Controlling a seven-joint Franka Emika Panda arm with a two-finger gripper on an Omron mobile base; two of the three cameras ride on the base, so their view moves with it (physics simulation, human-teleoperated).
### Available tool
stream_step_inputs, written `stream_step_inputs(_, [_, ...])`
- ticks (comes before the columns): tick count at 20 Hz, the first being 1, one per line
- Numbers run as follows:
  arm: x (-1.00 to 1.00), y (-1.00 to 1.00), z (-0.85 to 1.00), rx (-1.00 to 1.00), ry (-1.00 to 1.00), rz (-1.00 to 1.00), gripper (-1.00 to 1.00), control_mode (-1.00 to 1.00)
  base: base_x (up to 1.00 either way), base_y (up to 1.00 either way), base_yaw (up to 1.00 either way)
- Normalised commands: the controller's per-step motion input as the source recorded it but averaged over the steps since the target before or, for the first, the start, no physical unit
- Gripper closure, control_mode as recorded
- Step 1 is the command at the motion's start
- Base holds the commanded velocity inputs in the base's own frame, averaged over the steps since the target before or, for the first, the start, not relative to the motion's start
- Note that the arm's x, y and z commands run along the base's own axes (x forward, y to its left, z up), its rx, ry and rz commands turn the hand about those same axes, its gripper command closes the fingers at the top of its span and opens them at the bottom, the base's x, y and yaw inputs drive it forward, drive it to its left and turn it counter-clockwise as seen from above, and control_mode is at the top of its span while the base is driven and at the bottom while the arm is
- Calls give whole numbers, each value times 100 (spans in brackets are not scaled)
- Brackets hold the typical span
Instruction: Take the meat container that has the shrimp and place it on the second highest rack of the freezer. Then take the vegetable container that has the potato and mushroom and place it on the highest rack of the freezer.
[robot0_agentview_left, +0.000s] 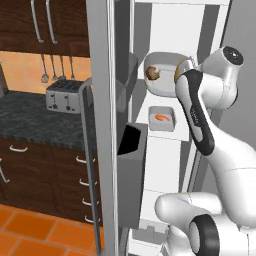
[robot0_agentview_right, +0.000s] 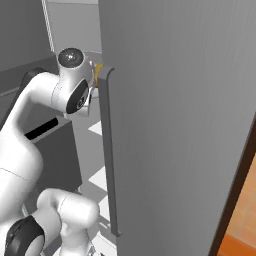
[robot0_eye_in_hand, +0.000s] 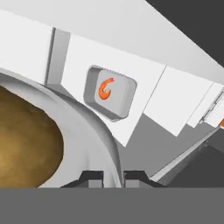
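Gripper (robot0_eye_in_hand: 113, 176) pinches the round white vegetable tub's (robot0_agentview_left: 162, 75) rim over the white top shelf (robot0_agentview_left: 172, 95); I fear a thin-rim slip tipping the tan potato (robot0_eye_in_hand: 26, 138) out.

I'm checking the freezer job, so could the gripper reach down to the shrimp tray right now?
Probably not as things stand. The gripper is shut on the rim of the vegetable container with the potato and mushroom. The shrimp tray sits one shelf lower, unobstructed, but the gripper would need to release first.
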Motion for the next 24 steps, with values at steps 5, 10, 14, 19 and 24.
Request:
stream_step_inputs(5, [60,0,19,0,3,0,100,-100,0,0,0])
stream_step_inputs(10, [64,-2,0,-1,4,0,100,-100,0,0,0])
stream_step_inputs(14, [68,-7,0,0,10,0,100,-100,0,0,0])
stream_step_inputs(19, [43,-6,-1,0,8,-2,100,-100,0,0,0])
stream_step_inputs(24, [35,-17,0,0,4,-4,100,-100,0,0,0])
